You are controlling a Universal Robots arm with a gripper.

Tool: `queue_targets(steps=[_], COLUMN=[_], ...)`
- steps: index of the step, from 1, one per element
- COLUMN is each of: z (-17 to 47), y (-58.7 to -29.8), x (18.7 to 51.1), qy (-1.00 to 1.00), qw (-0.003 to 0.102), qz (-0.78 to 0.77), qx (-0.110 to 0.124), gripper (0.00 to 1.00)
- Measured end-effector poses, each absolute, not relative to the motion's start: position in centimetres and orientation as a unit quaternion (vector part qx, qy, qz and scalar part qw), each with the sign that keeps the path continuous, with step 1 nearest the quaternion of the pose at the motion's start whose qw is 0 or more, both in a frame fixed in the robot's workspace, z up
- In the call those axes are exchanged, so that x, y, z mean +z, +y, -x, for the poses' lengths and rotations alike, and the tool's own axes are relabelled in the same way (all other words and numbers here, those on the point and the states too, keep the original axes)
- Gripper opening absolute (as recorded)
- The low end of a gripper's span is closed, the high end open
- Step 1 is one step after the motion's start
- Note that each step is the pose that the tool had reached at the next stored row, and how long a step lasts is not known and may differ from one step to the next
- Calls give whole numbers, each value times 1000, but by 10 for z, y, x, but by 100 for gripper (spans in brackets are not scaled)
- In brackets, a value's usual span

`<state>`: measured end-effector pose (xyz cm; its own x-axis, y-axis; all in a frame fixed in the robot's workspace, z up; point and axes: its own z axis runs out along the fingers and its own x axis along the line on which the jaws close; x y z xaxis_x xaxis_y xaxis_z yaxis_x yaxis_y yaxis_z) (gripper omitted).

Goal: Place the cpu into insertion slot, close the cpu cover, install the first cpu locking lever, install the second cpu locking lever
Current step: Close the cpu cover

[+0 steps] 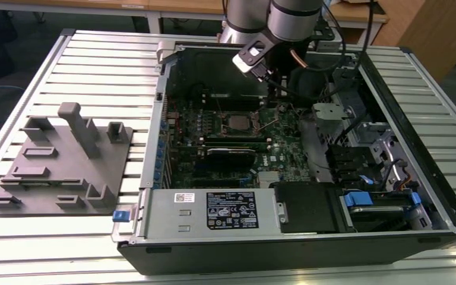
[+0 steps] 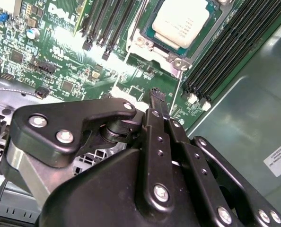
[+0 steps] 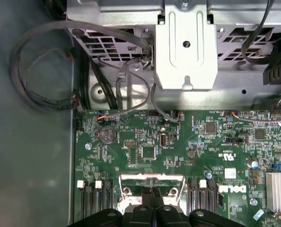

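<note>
The cpu point(image 2: 183, 21) lies flat with its silver top up in the insertion slot point(image 1: 238, 123) on the green motherboard. Around it sits the thin silvery cpu cover point(image 2: 178, 60), lying down over the socket. A thin wire lever point(image 2: 177, 92) runs from the socket's corner towards my fingertips, and a second wire point(image 2: 121, 71) runs off the other corner. My gripper point(image 2: 155, 94) hovers just beside the socket with its two black fingers pressed together and nothing visible between them. It hangs to the exterior view's right of the socket point(image 1: 279, 105). The first wrist view shows the fingers point(image 3: 152, 201) over the socket's metal rim point(image 3: 152, 180).
Black memory slots point(image 2: 225, 52) flank the socket. A metal bracket point(image 3: 185, 47) and loose cables point(image 3: 46, 61) lie beyond the board. The power supply point(image 1: 212, 211) fills the case's near end. A grey fixture plate point(image 1: 62, 160) stands on the table at the exterior view's left.
</note>
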<state>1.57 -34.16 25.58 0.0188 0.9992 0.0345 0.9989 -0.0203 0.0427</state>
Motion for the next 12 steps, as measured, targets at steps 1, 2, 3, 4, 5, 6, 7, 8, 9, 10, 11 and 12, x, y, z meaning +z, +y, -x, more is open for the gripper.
queue_targets(steps=[1,2,3,4,5,6,7,8,9,10,11,12], z=[-17,-18,-19,-20,-21,-23,-24,-25,-26,-28,-29,-31], y=[-342,-342,-342,-342,-342,-342,-342,-342,-342,-342,-342,-342], x=[256,256,256,256,256,256,256,256,256,256,256,256], qy=[700,700,700,700,700,700,700,700,700,700,700,700], qw=[3,3,3,3,3,3,3,3,3,3,3,3], qz=[-714,-714,-714,-714,-714,-714,-714,-714,-714,-714,-714,-714], qx=[27,27,27,27,27,27,27,27,27,27,27,27], gripper=[11,11,11,11,11,11,11,11,11,11,11,11])
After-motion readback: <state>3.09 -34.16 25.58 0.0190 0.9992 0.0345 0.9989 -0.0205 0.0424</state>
